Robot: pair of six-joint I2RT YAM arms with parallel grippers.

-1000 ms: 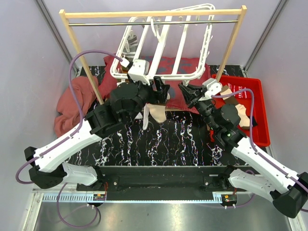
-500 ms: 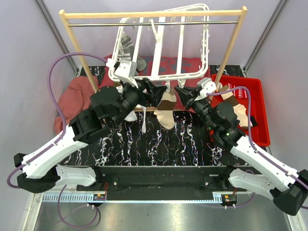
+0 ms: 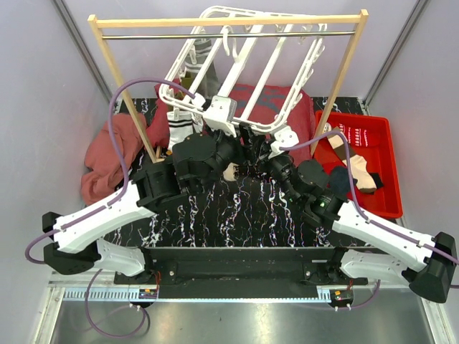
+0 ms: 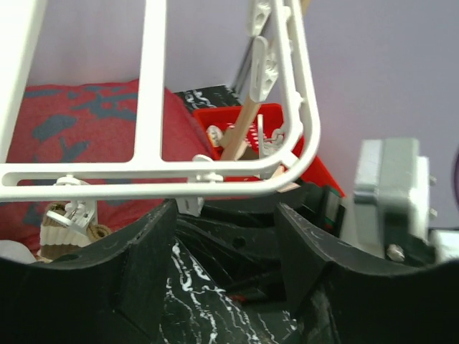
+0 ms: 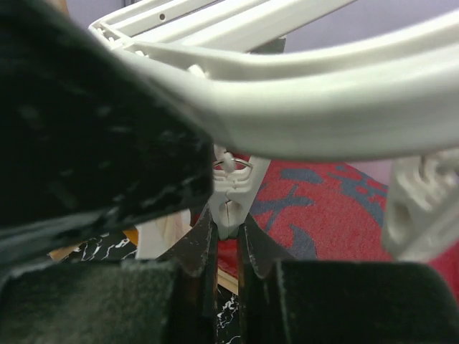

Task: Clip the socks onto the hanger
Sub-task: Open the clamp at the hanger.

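Observation:
The white hanger (image 3: 237,68) hangs tilted from the wooden rail; it also shows in the left wrist view (image 4: 150,86) and the right wrist view (image 5: 323,107). A white sock with dark stripes (image 3: 179,129) dangles from its left side. A beige sock (image 3: 231,170) shows just below the grippers, mostly hidden; the right wrist view shows it (image 5: 161,236) beside the fingers. My left gripper (image 3: 240,143) (image 4: 226,208) is open, with the hanger's near rim crossing just above its tips. My right gripper (image 3: 267,150) (image 5: 228,215) is shut on a dangling white clip (image 5: 231,188).
A red bin (image 3: 384,143) at the right holds several more socks (image 3: 355,168). Red cloths lie at the left (image 3: 107,154) and behind under the hanger (image 3: 280,100). The wooden rail frame (image 3: 229,20) stands across the back, its posts beside both arms.
The hanger has swung and tilted to the right. My left gripper moved right under its near rim. My right gripper moved left and closed on a clip. The beige sock is now mostly hidden.

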